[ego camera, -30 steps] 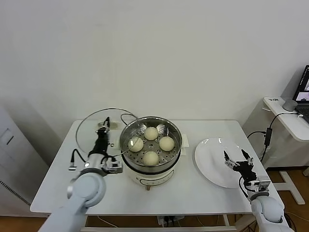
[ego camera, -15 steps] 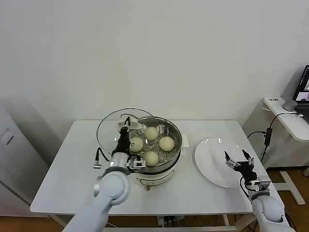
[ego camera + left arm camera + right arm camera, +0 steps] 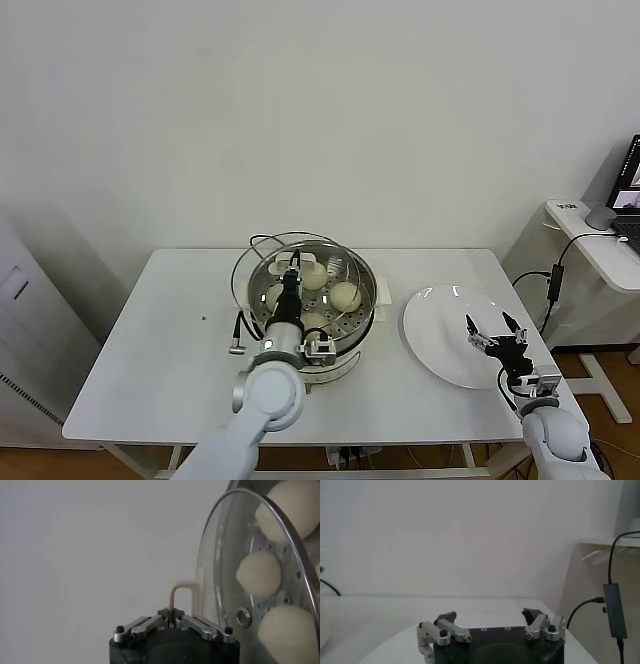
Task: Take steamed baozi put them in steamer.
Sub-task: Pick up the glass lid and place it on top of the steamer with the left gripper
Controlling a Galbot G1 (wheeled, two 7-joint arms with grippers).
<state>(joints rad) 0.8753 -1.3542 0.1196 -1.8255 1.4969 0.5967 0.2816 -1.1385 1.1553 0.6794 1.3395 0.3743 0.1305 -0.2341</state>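
Surface (image 3: 150, 340): you have a white table carrying everything, with the steamer at its middle and the plate to the right of it.
Steamer (image 3: 335, 365): your shiny steel pot on its white base sits at the centre of the surface, perforated tray inside, largely behind the lid and the left arm in the head view.
Glass lid (image 3: 300, 245): you can see it held tilted over the steamer, its rim ringing the pot's far and left sides; in the left wrist view its steel rim (image 3: 210, 550) arcs across the buns and its cream handle (image 3: 182, 592) sits right at the jaws.
Plate (image 3: 440, 330): your flat white plate lies just right of the steamer, bare where it shows.
Steamed baozi (image 3: 345, 296): your cream-white buns are all inside the steamer on the tray; the head view shows parts of them through the lid, and the left wrist view shows three (image 3: 257, 573) behind the glass.
Left gripper (image 3: 293, 268): it hangs over the steamer's middle, jaws closed tight on the lid's handle, carrying the lid; the wrist view (image 3: 172, 614) shows the fingertips pressed together at the handle.
Right gripper (image 3: 494, 338): it waits over the near right edge of the plate, jaws spread wide with nothing between them, as the right wrist view (image 3: 492, 617) also shows.
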